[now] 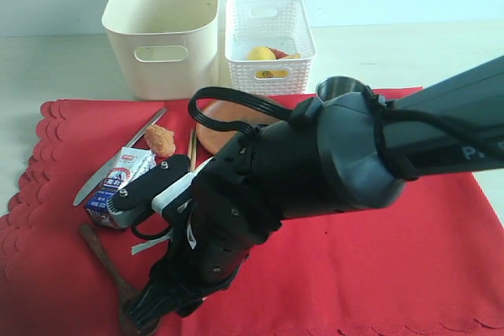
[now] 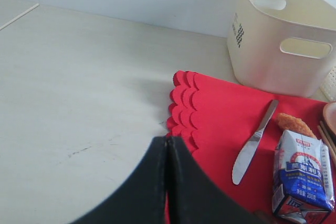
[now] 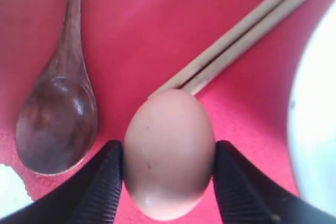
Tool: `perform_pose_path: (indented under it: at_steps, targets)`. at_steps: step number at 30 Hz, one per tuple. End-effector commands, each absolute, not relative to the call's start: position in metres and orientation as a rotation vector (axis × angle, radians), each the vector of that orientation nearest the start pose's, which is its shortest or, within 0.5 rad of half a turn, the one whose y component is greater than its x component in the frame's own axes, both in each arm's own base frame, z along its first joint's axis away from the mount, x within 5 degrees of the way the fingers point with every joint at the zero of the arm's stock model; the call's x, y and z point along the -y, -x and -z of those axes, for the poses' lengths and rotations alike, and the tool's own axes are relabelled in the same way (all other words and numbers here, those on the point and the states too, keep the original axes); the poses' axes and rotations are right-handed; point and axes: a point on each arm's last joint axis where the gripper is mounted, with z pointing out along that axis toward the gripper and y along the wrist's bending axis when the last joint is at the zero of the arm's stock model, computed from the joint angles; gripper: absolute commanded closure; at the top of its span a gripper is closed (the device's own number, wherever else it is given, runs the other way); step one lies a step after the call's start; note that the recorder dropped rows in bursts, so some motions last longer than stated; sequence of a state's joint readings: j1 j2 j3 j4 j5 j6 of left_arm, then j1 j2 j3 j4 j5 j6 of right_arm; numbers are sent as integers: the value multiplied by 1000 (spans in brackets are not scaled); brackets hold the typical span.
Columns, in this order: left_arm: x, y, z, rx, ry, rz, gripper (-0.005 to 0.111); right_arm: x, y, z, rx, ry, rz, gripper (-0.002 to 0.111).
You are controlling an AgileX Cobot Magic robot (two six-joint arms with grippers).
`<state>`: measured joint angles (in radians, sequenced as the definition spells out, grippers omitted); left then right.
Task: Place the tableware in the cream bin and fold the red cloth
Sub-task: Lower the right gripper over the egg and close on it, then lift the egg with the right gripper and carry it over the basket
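My right gripper (image 3: 168, 149) is shut on a pale brown egg (image 3: 169, 129), low over the red cloth (image 1: 394, 257) near its front left edge. The dark wooden spoon (image 3: 58, 124) lies beside the egg, and the chopsticks (image 3: 241, 30) point at it. A white bowl rim (image 3: 317, 114) shows at the edge of the right wrist view. The right arm hides the bowl in the exterior view. The knife (image 1: 118, 159) lies at the cloth's left. The brown plate (image 1: 228, 120) and steel cup (image 1: 340, 88) sit behind the arm. The cream bin (image 1: 161, 29) stands at the back. My left gripper (image 2: 167, 141) is shut and empty outside the exterior view.
A blue-and-white milk carton (image 1: 122, 186) and a fried food piece (image 1: 160, 139) lie on the cloth near the knife. A white lattice basket (image 1: 269, 33) with fruit stands to the right of the cream bin. Bare pale table (image 2: 79, 87) lies left of the cloth.
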<state>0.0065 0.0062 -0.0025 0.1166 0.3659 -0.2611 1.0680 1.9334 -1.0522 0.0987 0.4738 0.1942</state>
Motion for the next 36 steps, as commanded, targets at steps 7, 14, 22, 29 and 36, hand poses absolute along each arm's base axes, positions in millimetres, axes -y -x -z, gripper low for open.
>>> perform_pose_path:
  at_steps: [7, 14, 22, 29, 36]
  targets:
    - [-4, -53, -181, -1835, 162, 62, 107, -306, -163, -152, -2667, 1129, -351, 108]
    - [-4, -53, -181, -1835, 162, 62, 107, -300, -159, -196, -2562, 1090, -450, 108]
    - [-4, -53, -181, -1835, 162, 62, 107, -289, -153, -240, -2447, 1051, -545, 108]
    - [-4, -53, -181, -1835, 162, 62, 107, -275, -148, -275, -2331, 1037, -589, 108]
    - [-4, -53, -181, -1835, 162, 62, 107, -260, -147, -300, -2230, 997, -547, 108]
